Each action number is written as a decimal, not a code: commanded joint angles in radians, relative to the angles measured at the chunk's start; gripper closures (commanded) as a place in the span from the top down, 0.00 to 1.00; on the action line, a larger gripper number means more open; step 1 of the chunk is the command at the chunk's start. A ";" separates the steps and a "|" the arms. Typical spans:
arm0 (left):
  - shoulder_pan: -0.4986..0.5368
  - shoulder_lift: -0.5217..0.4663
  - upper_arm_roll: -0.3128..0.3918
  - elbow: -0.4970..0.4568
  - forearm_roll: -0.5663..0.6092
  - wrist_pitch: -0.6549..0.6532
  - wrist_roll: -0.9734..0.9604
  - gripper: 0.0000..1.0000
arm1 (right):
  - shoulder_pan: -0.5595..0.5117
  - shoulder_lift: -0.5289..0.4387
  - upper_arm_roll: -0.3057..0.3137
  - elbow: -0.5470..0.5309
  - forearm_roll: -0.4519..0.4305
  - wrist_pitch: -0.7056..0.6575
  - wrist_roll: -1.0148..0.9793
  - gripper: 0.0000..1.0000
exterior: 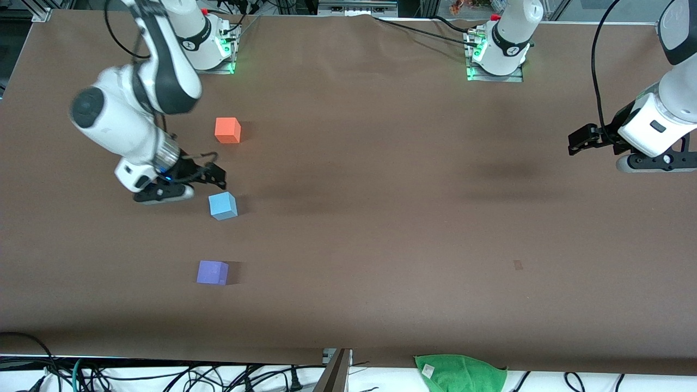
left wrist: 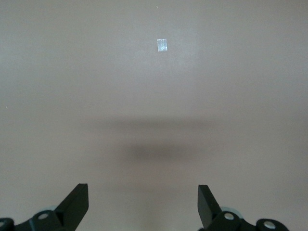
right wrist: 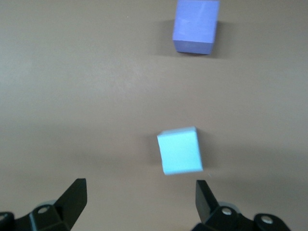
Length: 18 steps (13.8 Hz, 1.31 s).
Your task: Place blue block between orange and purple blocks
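Observation:
The light blue block (exterior: pixel 222 205) sits on the brown table between the orange block (exterior: pixel 227 130), which lies farther from the front camera, and the purple block (exterior: pixel 212 272), which lies nearer. My right gripper (exterior: pixel 209 173) is open and empty, well above the table beside the blue block, apart from it. In the right wrist view (right wrist: pixel 140 199) the blue block (right wrist: pixel 179 150) lies just ahead of the open fingers and the purple block (right wrist: pixel 195 25) farther on. My left gripper (exterior: pixel 578 140) waits open and empty at the left arm's end; its wrist view (left wrist: pixel 143 204) shows only bare table.
A green cloth (exterior: pixel 460 372) lies at the table's edge nearest the front camera. A small pale mark (left wrist: pixel 162 45) shows on the table ahead of the left gripper, and also in the front view (exterior: pixel 518 265). Cables run along the near edge.

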 commanded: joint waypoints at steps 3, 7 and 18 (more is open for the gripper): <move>-0.001 -0.010 -0.004 0.004 -0.017 -0.016 0.011 1.00 | -0.005 -0.082 -0.045 0.182 -0.153 -0.312 0.007 0.99; -0.001 -0.010 -0.005 0.004 -0.017 -0.020 0.011 1.00 | -0.005 -0.093 -0.063 0.354 -0.198 -0.582 0.009 0.99; -0.001 -0.010 -0.005 0.004 -0.017 -0.022 0.012 1.00 | -0.247 -0.124 0.090 0.411 -0.230 -0.694 -0.063 1.00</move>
